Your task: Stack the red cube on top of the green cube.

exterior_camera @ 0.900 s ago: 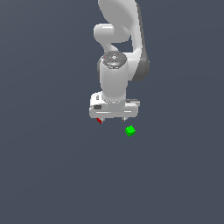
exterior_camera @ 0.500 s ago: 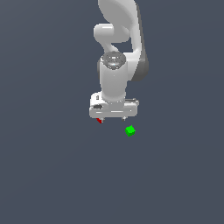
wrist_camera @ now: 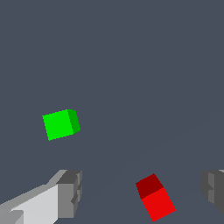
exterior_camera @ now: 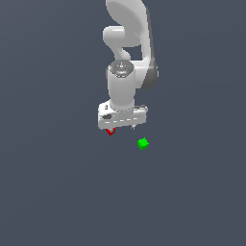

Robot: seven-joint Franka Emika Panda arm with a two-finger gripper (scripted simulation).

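No words, labels or brand marks could be read on anything in either view. In the exterior view the white arm [exterior_camera: 126, 62] reached down from the top, and its gripper [exterior_camera: 122, 129] hung low over the flat grey floor [exterior_camera: 57, 192]. The red cube [exterior_camera: 110, 131] was mostly hidden under the gripper's white body, so only a small red bit peeked out below it. The green cube [exterior_camera: 142, 143] sat in the open on the floor, near the red cube and toward the exterior view's right, not touching it. The wrist view showed more. There the gripper [wrist_camera: 142, 192] had its two fingers spread wide apart, and the red cube [wrist_camera: 155, 197] sat between them without touching either one. One grey fingertip [wrist_camera: 70, 194] showed well, but the other was cut off at the edge of the picture. The green cube [wrist_camera: 61, 124] lay outside the fingers, well clear of them. From these views it was hard to tell how high the fingertips were above the floor.
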